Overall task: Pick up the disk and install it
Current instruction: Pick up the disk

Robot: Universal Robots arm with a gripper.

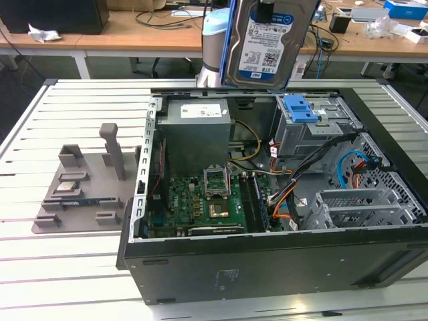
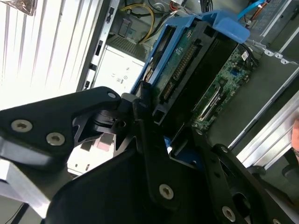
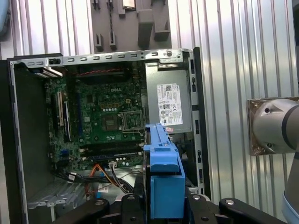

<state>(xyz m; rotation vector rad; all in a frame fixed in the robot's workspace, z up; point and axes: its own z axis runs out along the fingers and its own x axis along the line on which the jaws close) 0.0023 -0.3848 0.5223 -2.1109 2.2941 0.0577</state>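
gripper (image 2: 168, 114): closed on the disk (image 1: 267, 43), with one black finger (image 2: 145, 121) on each side of its blue frame, as seen in both wrist views.

disk position: held in the air, upright, above the far edge of the open computer case (image 1: 267, 261), clear of everything inside. in the exterior view its labelled face is turned toward the camera.

directly below the disk i see the drive cage (image 1: 314, 134) with a blue latch piece (image 1: 299, 108) on top of it. bundled cables (image 1: 287, 194) run from the cage toward the motherboard (image 1: 200, 200), crossing the space beside the cage. the grey power supply box (image 1: 197, 120) sits in the far corner, toward the exterior view's left of the cage.

outside the case, on the exterior view's left, a grey fixture plate (image 1: 80, 187) rests on the slatted table (image 1: 67, 267).

disk appearance: silver metal body, white-and-blue label, blue plastic frame along its edges. in the second wrist view its underside shows a green circuit board and a connector row.
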